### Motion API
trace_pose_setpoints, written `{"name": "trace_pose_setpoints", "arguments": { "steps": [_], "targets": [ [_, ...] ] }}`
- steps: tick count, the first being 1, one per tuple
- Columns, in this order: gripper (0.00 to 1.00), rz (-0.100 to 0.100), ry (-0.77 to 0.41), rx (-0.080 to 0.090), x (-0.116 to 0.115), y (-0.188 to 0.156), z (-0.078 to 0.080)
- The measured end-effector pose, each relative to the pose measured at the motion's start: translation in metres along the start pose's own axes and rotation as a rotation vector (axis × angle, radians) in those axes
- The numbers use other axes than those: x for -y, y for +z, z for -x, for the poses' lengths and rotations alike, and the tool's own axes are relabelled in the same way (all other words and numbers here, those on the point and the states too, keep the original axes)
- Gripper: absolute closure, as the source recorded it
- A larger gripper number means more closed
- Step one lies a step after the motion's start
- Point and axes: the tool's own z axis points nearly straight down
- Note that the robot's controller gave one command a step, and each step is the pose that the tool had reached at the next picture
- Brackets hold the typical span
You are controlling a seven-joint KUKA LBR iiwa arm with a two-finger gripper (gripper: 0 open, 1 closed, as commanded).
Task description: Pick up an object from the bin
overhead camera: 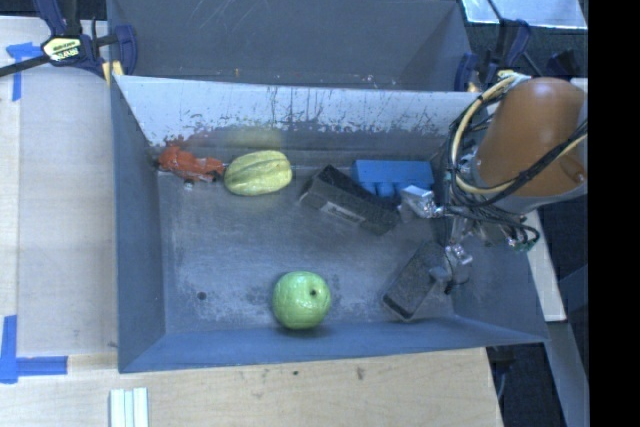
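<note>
Block [408, 287], dark grey, flat & oblong, lies tilted in front-right corner of bin [140, 245], near the right wall. Gripper [452, 260] hangs right at block's upper right end, can't tell if touching it, and can't tell if gripper is released or clenched. Orange cover [530, 140] w/ cables [462, 130] sits above it at bin's right rim. Blue box [385, 175] lies near the back wall, just beside a black oblong thing [345, 198] that lies aslant mid-bin. Green apple [301, 300] sits at front centre, well apart from block. Yellow-green gourd [258, 172] lies by the back wall, w/ a red-orange toy [188, 163] just left of it.
</note>
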Motion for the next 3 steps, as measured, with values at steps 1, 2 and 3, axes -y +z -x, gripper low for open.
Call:
{"name": "trace_pose_setpoints", "arguments": {
  "steps": [1, 2, 3],
  "targets": [
    [0.0, 0.003, 0.131, -0.001, 0.014, -0.003, -0.025],
    [0.0, -0.001, -0.038, 0.002, 0.027, 0.022, -0.022],
    [1.0, 0.002, -0.063, 0.003, -0.035, 0.03, -0.017]
  ]
}}
